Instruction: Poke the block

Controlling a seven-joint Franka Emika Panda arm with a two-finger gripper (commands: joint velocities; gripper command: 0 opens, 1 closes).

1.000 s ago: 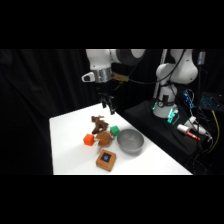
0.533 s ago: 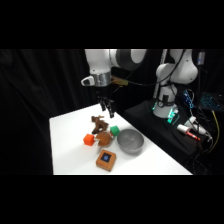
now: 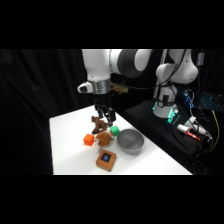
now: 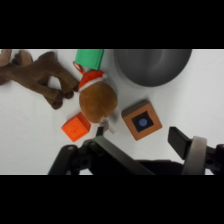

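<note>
Just below and in front of our gripper, toward the table's near edge, lies the block, a flat square wooden piece with a dark blue mark on its top, sitting flat on the white table and apart from its neighbours. In the wrist view the block sits between our two fingers and a little beyond them, with the grey bowl farther out and the brown plush toy just to its side. We judge the block to be stiff and light: a poke will not dent it, but a push on a side face could send it sliding over the smooth table, so we would come straight down on the blue mark, where the top is broad and level. The small orange cube lies on the far side of the plush from the block, and the green cube beyond the plush, next to the bowl; neither stands in our way. Our arm reaches over the table from its base and hangs the gripper roughly upright above the cluster of toys, clear of the table. The fingers stand apart and carry nothing.
</note>
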